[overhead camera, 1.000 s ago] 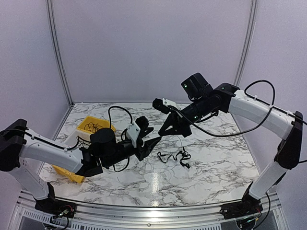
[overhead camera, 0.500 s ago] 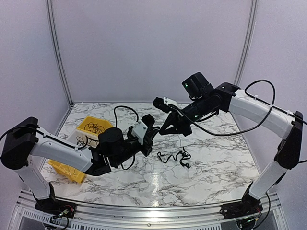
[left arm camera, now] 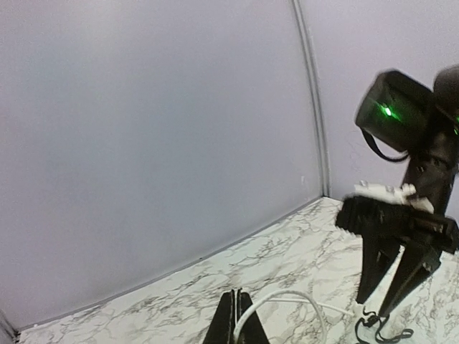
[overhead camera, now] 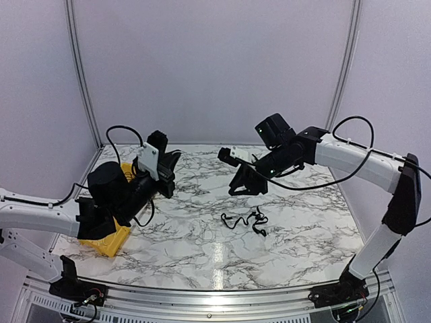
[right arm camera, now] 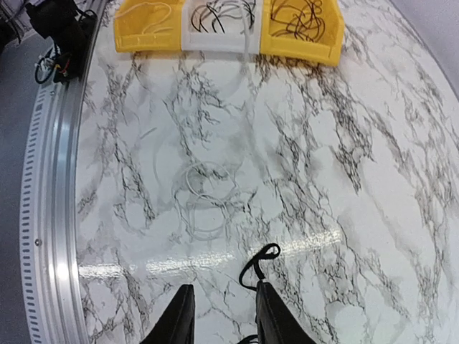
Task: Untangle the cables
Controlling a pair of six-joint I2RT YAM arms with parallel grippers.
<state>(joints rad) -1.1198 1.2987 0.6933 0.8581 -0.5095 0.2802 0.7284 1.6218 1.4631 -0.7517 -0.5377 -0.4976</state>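
A thin black cable [overhead camera: 244, 221] lies in a small loose tangle on the marble table [overhead camera: 303, 229]. My right gripper [overhead camera: 247, 190] hangs open just above and behind it. In the right wrist view a loop of the black cable [right arm camera: 262, 262] sits by the right finger, with nothing between the open gripper [right arm camera: 222, 319] fingers. My left gripper [left arm camera: 235, 324] is shut on a thin white cable [left arm camera: 290, 297] that arcs out of its tips. The left gripper [overhead camera: 170, 173] is held up at the left, near the bins. A faint white coil [right arm camera: 208, 193] lies blurred on the table.
Two yellow bins [right arm camera: 305, 32] flank a white bin [right arm camera: 219, 21] at the table's left side, each holding coiled cables. One yellow bin [overhead camera: 111, 239] shows under my left arm. A metal rail [overhead camera: 215, 296] runs along the near edge. Walls close the back and sides.
My left gripper shut on the white cable near the middle, then swung back left and up. My right gripper opened and shifted slightly. The black tangle stayed put.
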